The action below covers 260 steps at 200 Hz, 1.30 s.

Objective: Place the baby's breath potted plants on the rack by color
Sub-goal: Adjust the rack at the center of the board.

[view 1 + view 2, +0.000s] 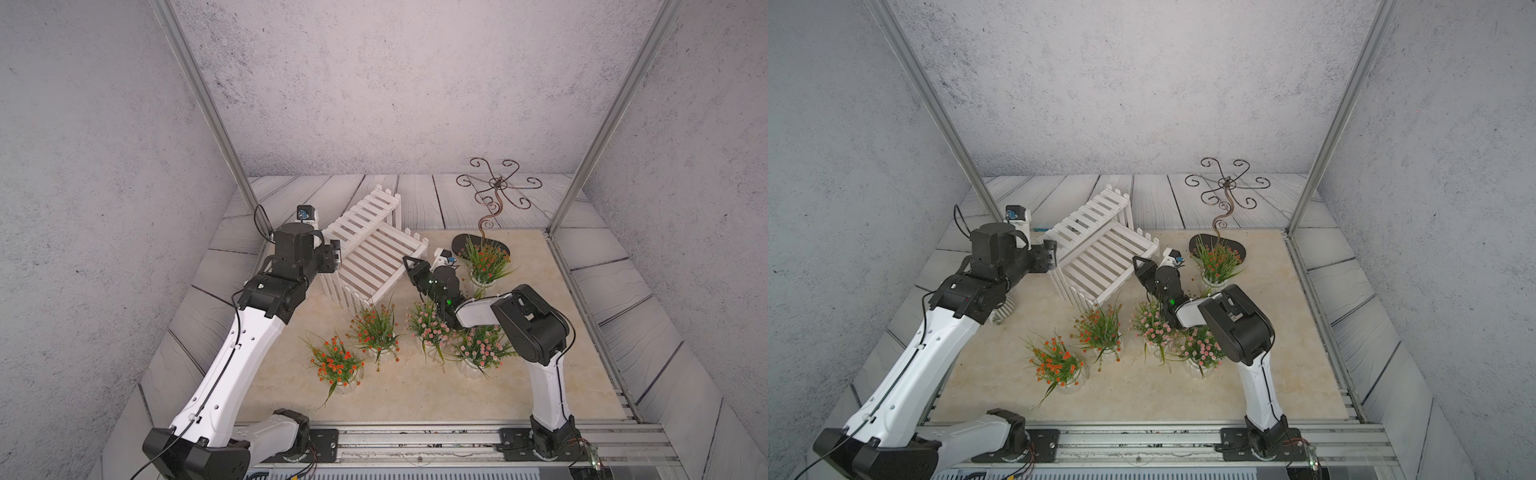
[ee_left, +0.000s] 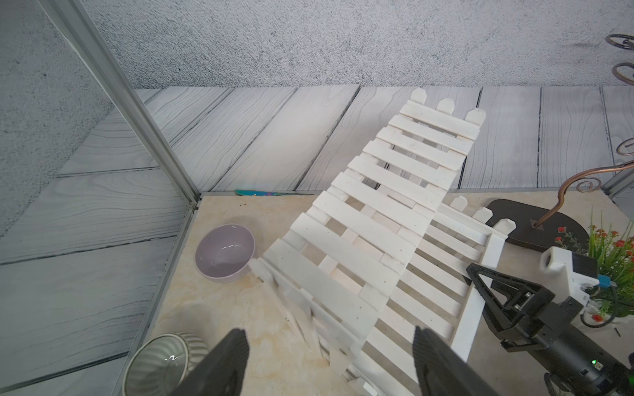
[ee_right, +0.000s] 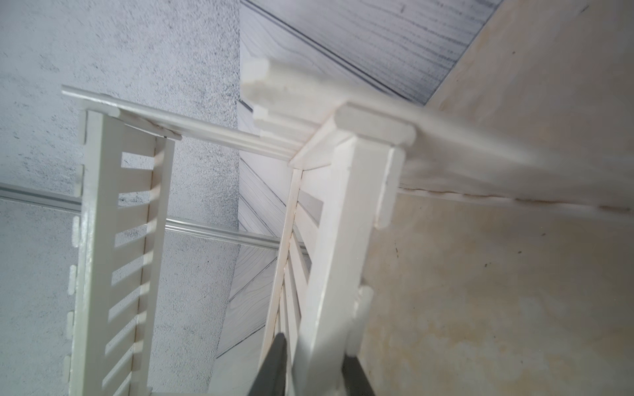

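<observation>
Grey speckled walls and plank-print panels close in a beige table (image 1: pixel 415 399). The rack (image 1: pixel 370 249) is toward the table's back left. It is skewed on a diagonal but upright, with its slatted tiers level.

The right gripper (image 3: pixel 314 343) is clenched on the rack. In its wrist view the two dark fingers (image 3: pixel 274 367) press on either side of one white end rail. In both top views it meets the rack at the end nearer the middle of the table.

The left gripper (image 2: pixel 328 331) is at the opposite end with its fingers spread wide. The rack's picket side lies between them (those pickets are blurred). Whether either finger touches the wood I cannot tell.

Five plants (image 1: pixel 376 328) show, each standing on the table. Two orange-red ones are in front of the rack. Two pink ones are beside them, with leaves overlapping, partly under the right arm. A third orange-red one is further back, just beside the dark oval base of the scrolled stand (image 1: pixel 496 187).

A lilac bowl (image 2: pixel 224 253) sits just beside the rack's left end, near the back corner. A grey ribbed pot (image 2: pixel 164 363) is nearer, under the left arm.
</observation>
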Available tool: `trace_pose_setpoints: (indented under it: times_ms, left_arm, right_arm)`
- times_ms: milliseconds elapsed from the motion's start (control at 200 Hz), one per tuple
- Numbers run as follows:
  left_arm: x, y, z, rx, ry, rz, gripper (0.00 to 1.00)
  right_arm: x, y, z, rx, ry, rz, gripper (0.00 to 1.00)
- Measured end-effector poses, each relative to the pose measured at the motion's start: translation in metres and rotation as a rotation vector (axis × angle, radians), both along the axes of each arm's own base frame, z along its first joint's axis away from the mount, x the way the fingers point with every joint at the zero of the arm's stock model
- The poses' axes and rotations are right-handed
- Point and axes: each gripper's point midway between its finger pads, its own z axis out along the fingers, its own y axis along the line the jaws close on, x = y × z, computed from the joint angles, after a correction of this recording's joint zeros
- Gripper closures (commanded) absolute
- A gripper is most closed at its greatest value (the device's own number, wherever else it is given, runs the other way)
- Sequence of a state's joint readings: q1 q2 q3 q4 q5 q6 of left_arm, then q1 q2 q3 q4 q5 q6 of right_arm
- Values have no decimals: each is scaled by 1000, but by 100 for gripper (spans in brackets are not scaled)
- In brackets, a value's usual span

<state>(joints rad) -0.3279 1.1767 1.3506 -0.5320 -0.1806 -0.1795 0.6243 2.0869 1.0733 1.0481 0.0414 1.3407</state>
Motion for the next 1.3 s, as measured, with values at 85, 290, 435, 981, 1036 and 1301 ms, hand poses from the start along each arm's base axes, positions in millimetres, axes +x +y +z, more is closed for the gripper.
trace_pose_setpoints:
  times_ms: [85, 290, 435, 981, 1036, 1301]
  left_arm:
    - [0, 1, 0, 1, -2, 4, 21]
    - [-1, 3, -1, 7, 0, 14, 20]
    - [-3, 7, -5, 20, 18, 29, 19]
    - [-21, 4, -33, -81, 122, 16, 19]
    - [-25, 3, -41, -98, 137, 13, 19]
    - [-39, -4, -71, -193, 170, -15, 19]
  right_arm:
    - [1, -9, -4, -19, -10, -44, 47]
    - [4, -16, -9, -173, -6, -47, 8]
    - [3, -7, 1, -350, 27, 36, 6]
    - [-30, -59, 18, -1000, -34, 345, 5]
    - [-20, -69, 29, -1002, -58, 353, 5]
    - [18, -86, 76, -940, -196, 396, 5]
